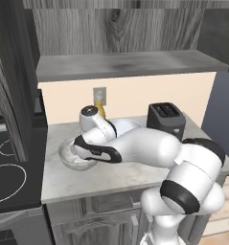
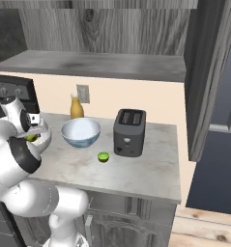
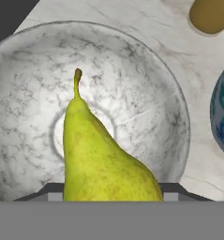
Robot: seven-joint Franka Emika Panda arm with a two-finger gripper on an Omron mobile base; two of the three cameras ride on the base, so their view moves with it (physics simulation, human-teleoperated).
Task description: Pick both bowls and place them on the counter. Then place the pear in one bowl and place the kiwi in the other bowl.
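The pear (image 3: 101,154), judged light, firm and slippery-skinned, was held by its broad belly above the marbled bowl (image 3: 146,93).

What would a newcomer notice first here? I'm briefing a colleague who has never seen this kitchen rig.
Probably the yellow-green pear, held between the claw tips right above the marbled bowl at the counter's left end. Next, the blue-patterned bowl mid-counter, with the lime-green kiwi lying loose before it, beside the dark toaster.
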